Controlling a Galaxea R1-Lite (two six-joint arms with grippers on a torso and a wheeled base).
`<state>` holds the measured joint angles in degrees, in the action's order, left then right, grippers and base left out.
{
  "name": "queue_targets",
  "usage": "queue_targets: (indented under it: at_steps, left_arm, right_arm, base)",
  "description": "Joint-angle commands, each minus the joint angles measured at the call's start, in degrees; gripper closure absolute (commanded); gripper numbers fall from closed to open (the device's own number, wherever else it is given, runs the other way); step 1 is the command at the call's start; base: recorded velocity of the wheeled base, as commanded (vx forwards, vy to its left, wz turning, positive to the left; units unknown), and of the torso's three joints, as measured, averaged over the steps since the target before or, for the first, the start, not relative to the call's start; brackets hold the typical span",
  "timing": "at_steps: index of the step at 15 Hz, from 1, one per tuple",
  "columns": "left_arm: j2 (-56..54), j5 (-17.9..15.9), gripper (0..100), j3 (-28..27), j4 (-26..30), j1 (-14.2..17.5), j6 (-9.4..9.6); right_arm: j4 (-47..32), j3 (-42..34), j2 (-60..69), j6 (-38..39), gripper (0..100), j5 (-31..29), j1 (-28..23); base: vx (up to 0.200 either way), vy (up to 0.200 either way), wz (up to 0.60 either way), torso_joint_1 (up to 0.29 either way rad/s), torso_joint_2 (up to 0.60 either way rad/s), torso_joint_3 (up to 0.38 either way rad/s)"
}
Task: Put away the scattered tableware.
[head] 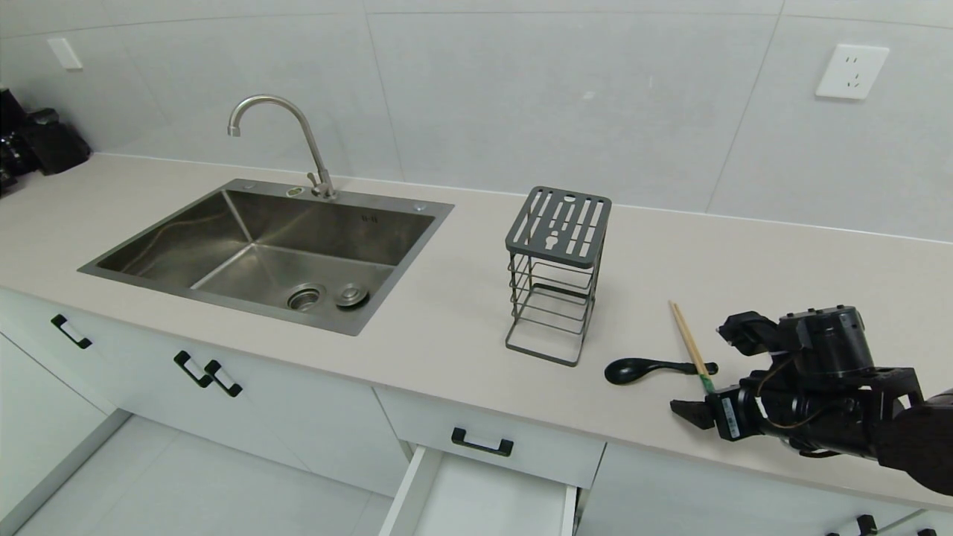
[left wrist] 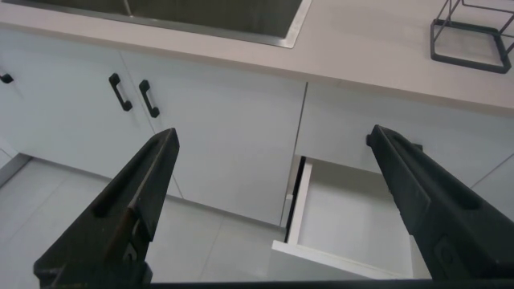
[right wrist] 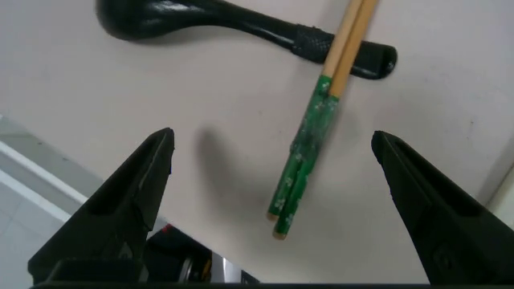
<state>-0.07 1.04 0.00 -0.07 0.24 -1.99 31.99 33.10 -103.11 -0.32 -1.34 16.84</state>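
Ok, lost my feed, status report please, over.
Right end effector open above chopsticks. Left end effector open, facing open drawer. Chopsticks lie across black spoon handle. Path clear.

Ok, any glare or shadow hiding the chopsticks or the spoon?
Head view: none on the chopsticks or spoon; sheen only in the sink. Right wrist view: a faint shadow on the counter beside the chopsticks, covering neither.
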Motion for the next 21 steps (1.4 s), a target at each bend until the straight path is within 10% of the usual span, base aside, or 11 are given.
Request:
queue_targets:
  at_steps: [1,9,10,21]
  left_arm:
    - [0.1,0.0,0,0.0,0.0,0.0,-0.03]
    - [0.1,0.0,0,0.0,0.0,0.0,0.05]
    - [0.1,0.0,0,0.0,0.0,0.0,-0.03]
    - [0.1,0.0,0,0.0,0.0,0.0,-0.03]
  right_arm:
    - [0.0,0.7,-0.6,0.0,0,-1.1,0.1]
    - [0.0,2.0,-3.9,0.0,0,-1.7,1.8]
    - [0.0,2.2,-4.3,0.1,100,-2.3,1.8]
    - [-0.1,2.4,1.5,1.7,100,-4.3,-4.4]
  base:
    - [0.000,0.000,0.00,0.000,0.00,0.000]
    - [0.000,0.000,0.00,0.000,0.00,0.000]
    - [0.000,0.000,0.00,0.000,0.00,0.000]
    - [0.000,0.000,0.00,0.000,0.00,0.000]
